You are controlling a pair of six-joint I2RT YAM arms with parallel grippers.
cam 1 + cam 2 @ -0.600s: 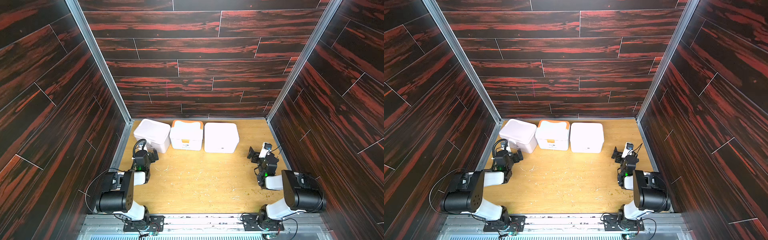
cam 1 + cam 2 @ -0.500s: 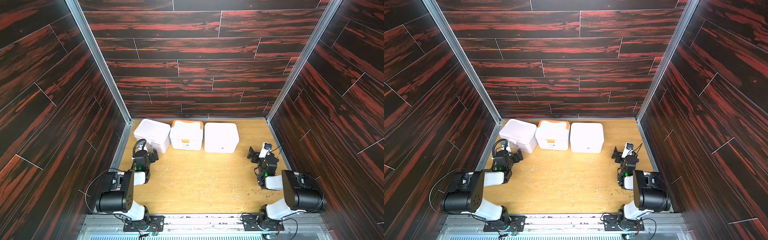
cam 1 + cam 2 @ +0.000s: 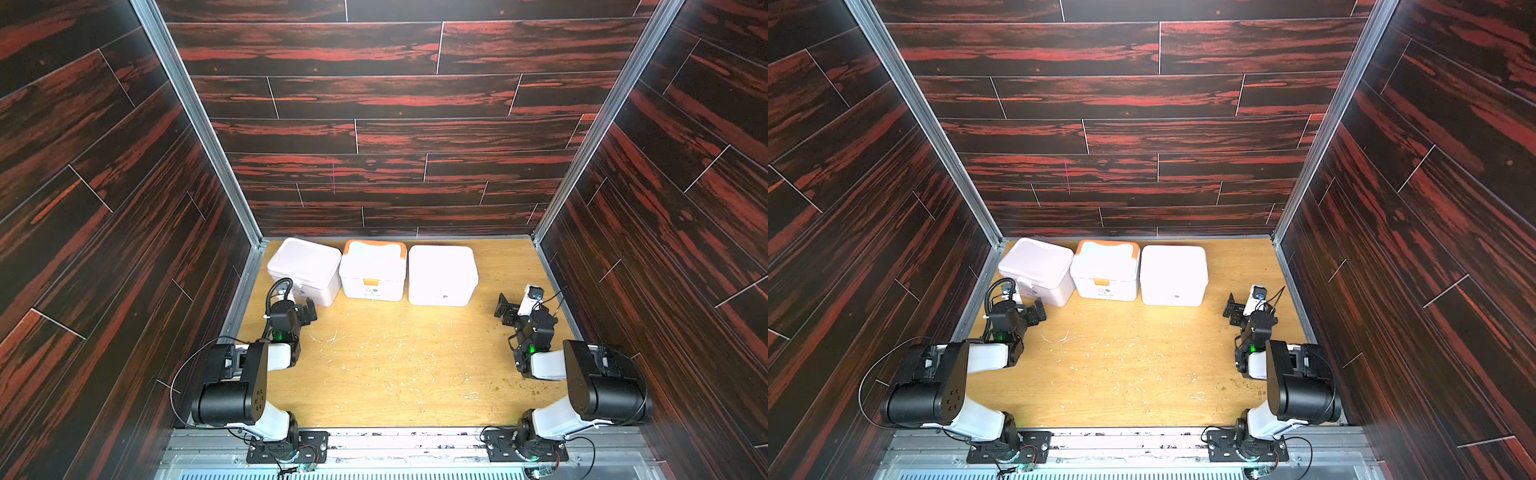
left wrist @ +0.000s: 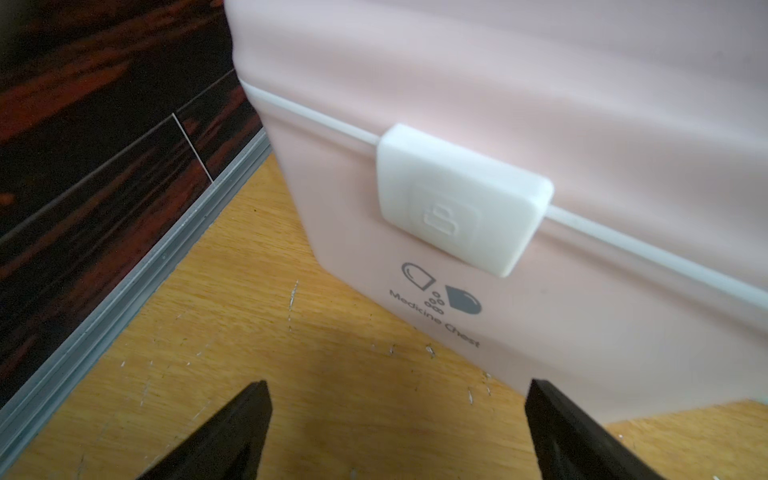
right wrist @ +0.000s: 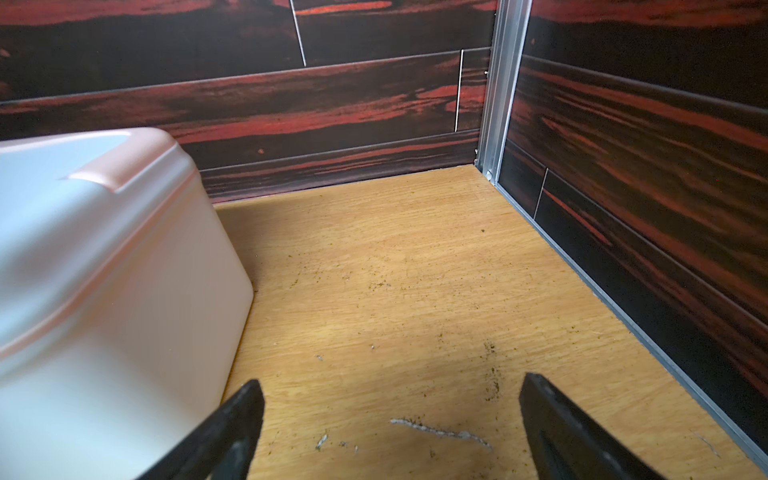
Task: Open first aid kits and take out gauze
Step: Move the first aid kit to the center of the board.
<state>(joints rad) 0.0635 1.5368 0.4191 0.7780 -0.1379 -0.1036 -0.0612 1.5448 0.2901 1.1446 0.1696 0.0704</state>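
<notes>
1. So, nothing's done yet: three first aid kits (image 3: 1105,270) stand lidded in a row at the back of the wooden tabletop (image 3: 395,374): pinkish rounded plastic box (image 3: 305,266), pale plastic box with orange trim (image 3: 372,270), plain white plastic box (image 3: 441,274). Gauze unseen, presumably inside
2. Left claw (image 4: 395,399) and right claw (image 5: 388,395) both gape wide, empty
3. Only the left wrist view shows the pinkish box's white latch (image 4: 461,199) clipped down; both top views just give the whole row

Left first aid kit (image 3: 304,269): pale pink, turned slightly askew, white latch (image 4: 461,199) closed, "Medicine Chest" logo (image 4: 440,301) below it. Middle first aid kit (image 3: 372,266): white, orange trim, orange latch (image 3: 371,282) facing near. Right first aid kit (image 3: 441,275): plain white-pink. All upright, lids shut, side by side in row at far end.
</notes>
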